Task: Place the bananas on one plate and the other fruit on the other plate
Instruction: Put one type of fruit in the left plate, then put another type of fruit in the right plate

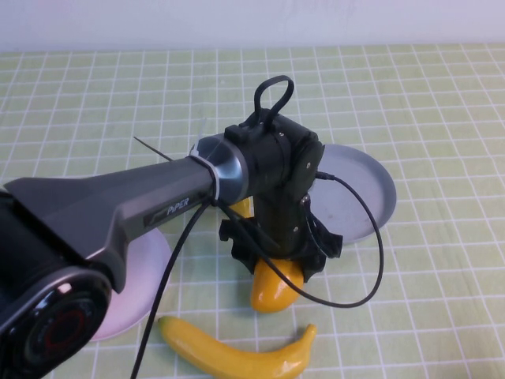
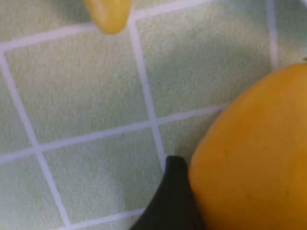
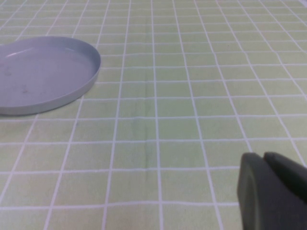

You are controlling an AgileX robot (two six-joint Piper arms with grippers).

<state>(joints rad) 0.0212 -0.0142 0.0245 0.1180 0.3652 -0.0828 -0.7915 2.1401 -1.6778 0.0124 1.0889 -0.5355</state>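
My left gripper (image 1: 276,260) points down at the table's middle and is shut on a yellow-orange mango-like fruit (image 1: 276,290) that lies on the cloth. In the left wrist view one black finger (image 2: 173,201) presses against this fruit (image 2: 254,158). One banana (image 1: 237,355) lies at the front edge, and a banana's tip (image 2: 109,14) shows in the left wrist view. A bit of yellow fruit peeks out behind the wrist; I cannot tell which fruit. The grey-blue plate (image 1: 359,189) is bare, also in the right wrist view (image 3: 43,72). The pink plate (image 1: 138,288) lies half under the arm. My right gripper (image 3: 264,155) is shut and empty, off beside the grey-blue plate.
The left arm (image 1: 142,205) and its black cable (image 1: 371,260) cross the table's left and middle. The green checked cloth (image 1: 410,95) covers the table.
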